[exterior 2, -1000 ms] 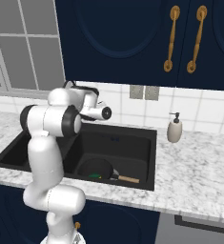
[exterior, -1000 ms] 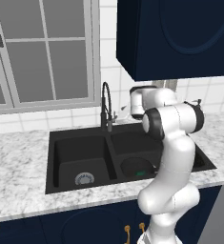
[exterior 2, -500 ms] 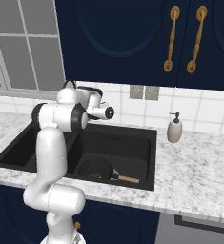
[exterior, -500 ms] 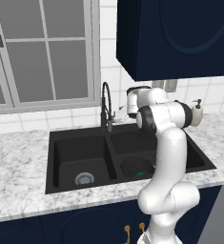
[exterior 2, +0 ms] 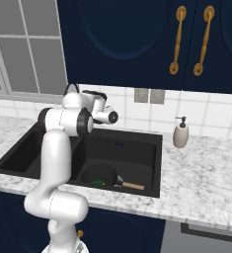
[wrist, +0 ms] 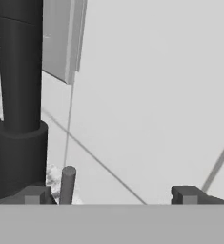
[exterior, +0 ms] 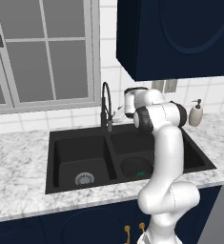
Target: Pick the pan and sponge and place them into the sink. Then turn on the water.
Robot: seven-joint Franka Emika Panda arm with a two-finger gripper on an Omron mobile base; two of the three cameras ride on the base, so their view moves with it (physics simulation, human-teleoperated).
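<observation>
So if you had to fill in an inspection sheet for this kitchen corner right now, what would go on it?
Surface: grey-white marble counter around the sink.
Job's things: pan lies in the sink's right basin, tan handle toward the front right corner; sponge lies in the pan, green side showing. No water seen running from the faucet.
Clutter: soap dispenser standing on the counter right of the sink.
Grippers: gripper open, holding nothing, close to the faucet's base near the wall.
Cables: nothing seen.
Surroundings: window behind the sink, navy cabinets with gold handles above, white tiled wall.
</observation>
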